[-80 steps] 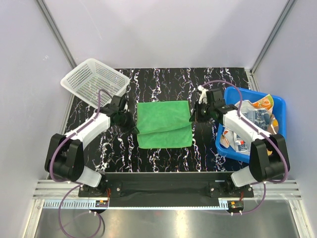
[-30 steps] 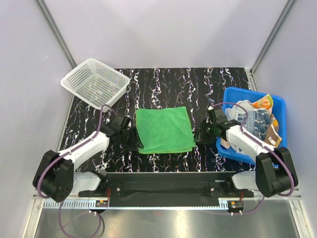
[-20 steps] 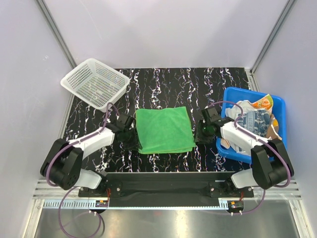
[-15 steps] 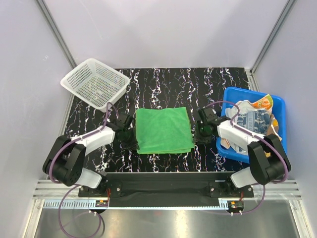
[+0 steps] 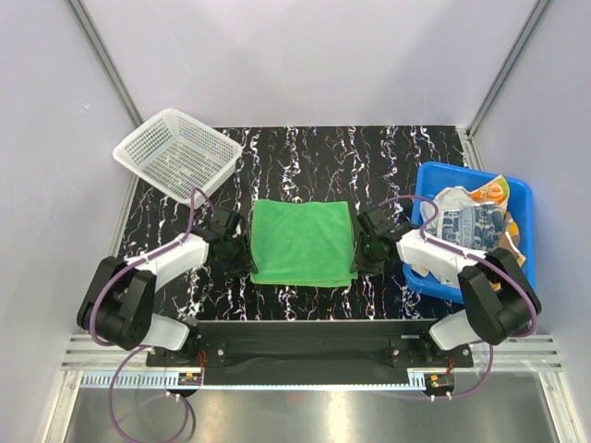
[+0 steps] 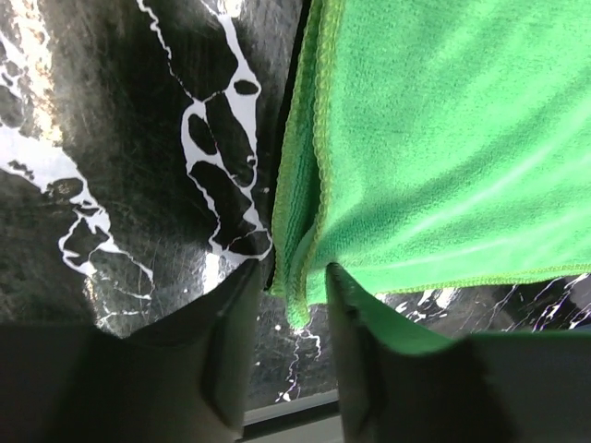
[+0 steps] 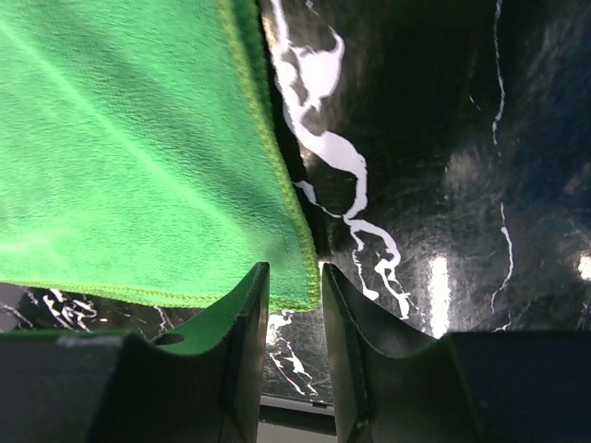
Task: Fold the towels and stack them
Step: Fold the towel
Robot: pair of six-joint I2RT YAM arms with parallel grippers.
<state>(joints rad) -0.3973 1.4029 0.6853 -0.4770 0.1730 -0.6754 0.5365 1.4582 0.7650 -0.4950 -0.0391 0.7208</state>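
Green folded cloth towel (image 5: pixel 303 242) lies by the black marbled worktop's (image 5: pixel 369 157) near edge. The left gripper (image 6: pixel 291 277) and right gripper (image 7: pixel 294 277) straddle its near corners, jaws slightly parted.

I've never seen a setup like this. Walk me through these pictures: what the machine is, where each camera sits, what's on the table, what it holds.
These are two robot arms bolted at the near edge of a table. The wide picture looks down from above and behind them. The two close-ups come from cameras on their wrists. On the black marbled table lies a folded green towel. A white mesh basket sits at the far left, and a blue tub of crumpled towels sits on the right. The left hand and right hand each straddle a near corner of the green towel, fingers apart. Nothing is lifted.
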